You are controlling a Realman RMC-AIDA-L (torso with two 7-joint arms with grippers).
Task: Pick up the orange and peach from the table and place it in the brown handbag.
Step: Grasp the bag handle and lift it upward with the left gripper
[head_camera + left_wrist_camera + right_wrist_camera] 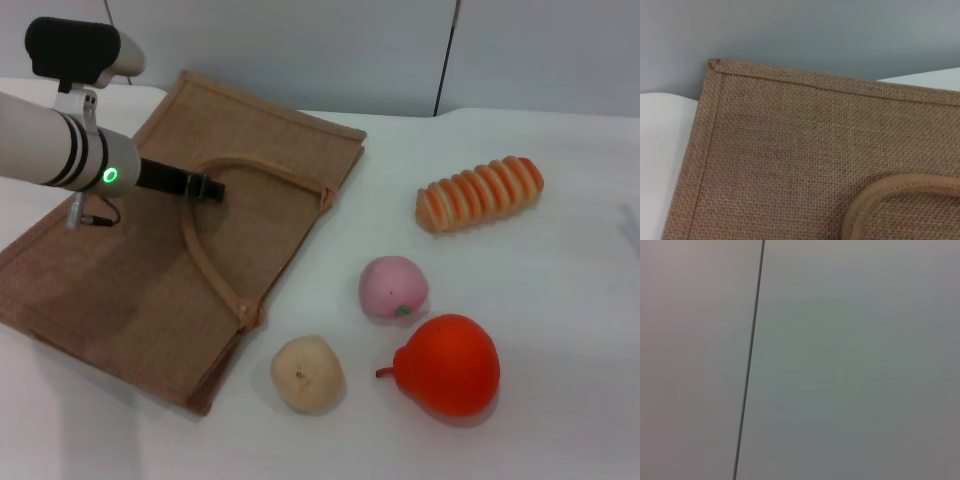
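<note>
jute brown handbag [120,280] lies flat; left gripper [205,187] above handle, grip unclear

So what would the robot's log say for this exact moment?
left gripper: over brown handbag | orange, peach: on table | right gripper: unseen

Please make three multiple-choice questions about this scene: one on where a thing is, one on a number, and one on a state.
1. Where does the left gripper hang?
A. over the brown handbag
B. over the striped bread
C. beside the orange

2. How many food items lie on the table?
A. two
B. four
C. six

3. How does the handbag lie?
A. standing upright
B. hanging from the gripper
C. flat on the table

Answers: 1 A, its tip is by the bag's handle loop. 2 B: the orange, the peach, a beige fruit and a striped bread. 3 C, the bag spreads flat.
</note>
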